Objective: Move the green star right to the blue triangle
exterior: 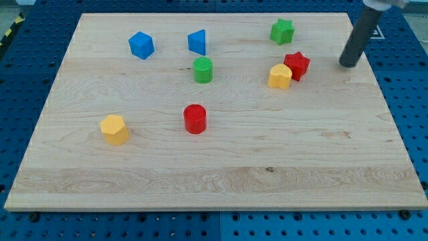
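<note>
Blue perforated benching frames a pale wooden board (221, 167) that fills most of the view and carries eight small blocks. Task items: the green star (282, 31) lies near the view's top, right of centre; the blue triangle (197, 41) lies well to its left, also near the top edge. Other blocks: a blue block (141, 45), apparently a cube though its shape is hard to read at this size, left of the triangle; a green cylinder (202, 69) just below the triangle; a red star (297, 65) touching a yellow block (279, 76) below the green star; a red cylinder (195, 118) near the centre; a second yellow block (114, 128) toward the view's left.

The arm ends in a dark rod with no jaws, so nothing is grasped or held. My tip (348, 64) rests on the board to the right of, and lower than, the green star, apart from every block.

Step in hand, as judged: the approach, with no contact made. The next move calls for placing the tip at the star's right-hand face, then pushing leftward along a line clear of the green cylinder, stopping with the star just right of the triangle.
</note>
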{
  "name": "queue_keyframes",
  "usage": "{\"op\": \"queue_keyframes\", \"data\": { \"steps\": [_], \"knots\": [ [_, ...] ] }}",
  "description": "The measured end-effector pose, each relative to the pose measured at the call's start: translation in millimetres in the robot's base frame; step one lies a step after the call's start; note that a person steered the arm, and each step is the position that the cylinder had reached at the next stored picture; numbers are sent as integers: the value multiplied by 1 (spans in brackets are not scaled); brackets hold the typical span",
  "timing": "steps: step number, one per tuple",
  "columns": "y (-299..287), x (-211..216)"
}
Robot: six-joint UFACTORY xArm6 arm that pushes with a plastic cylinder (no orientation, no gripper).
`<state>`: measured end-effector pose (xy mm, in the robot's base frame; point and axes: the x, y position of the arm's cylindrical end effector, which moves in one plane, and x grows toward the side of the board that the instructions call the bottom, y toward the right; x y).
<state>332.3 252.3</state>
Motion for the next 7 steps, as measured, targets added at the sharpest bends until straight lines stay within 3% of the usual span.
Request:
{"op": "queue_keyframes", "data": {
  "steps": [2,5,6,7],
  "knots": [
    [-52,-83],
    [-90,-116],
    [-94,-75],
    [-105,-77]
  ]
}}
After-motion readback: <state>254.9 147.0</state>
